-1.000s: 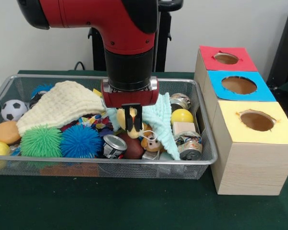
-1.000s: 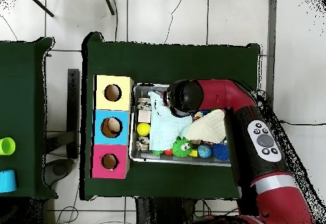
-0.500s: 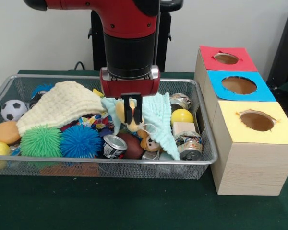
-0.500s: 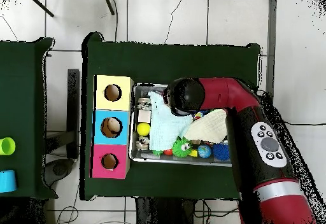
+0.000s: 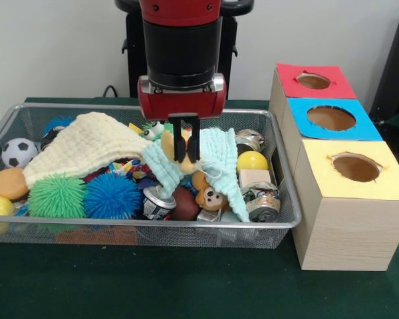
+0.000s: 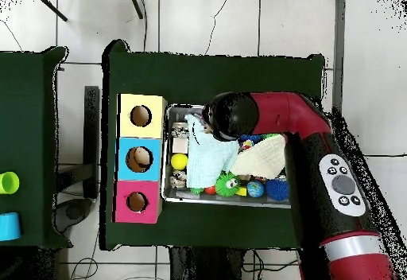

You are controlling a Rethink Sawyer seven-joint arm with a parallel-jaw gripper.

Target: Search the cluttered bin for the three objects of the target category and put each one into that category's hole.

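My gripper (image 5: 185,150) hangs over the middle of the wire bin (image 5: 279,229), its black fingers (image 5: 193,138) shut on a yellow plush toy (image 5: 169,144) lifted out of the clutter. A mint cloth (image 5: 221,163) drapes around the toy and trails down into the bin. Below it lies a small monkey plush (image 5: 211,197). At the right stand three wooden boxes with holes: red (image 5: 313,81), blue (image 5: 331,117), yellow (image 5: 356,167). From overhead, the arm's wrist (image 6: 230,116) hides the gripper; the boxes (image 6: 141,158) sit left of the bin (image 6: 226,200).
A cream cloth (image 5: 80,143) covers the bin's left part. Around it lie green (image 5: 56,196) and blue (image 5: 112,196) spiky balls, a soccer ball (image 5: 18,152), a yellow ball (image 5: 252,161), cans (image 5: 263,203) and a brown ball (image 5: 184,203).
The gripper has risen with the yellow plush toy still held. The mint cloth lifted with it, uncovering more of the monkey plush.
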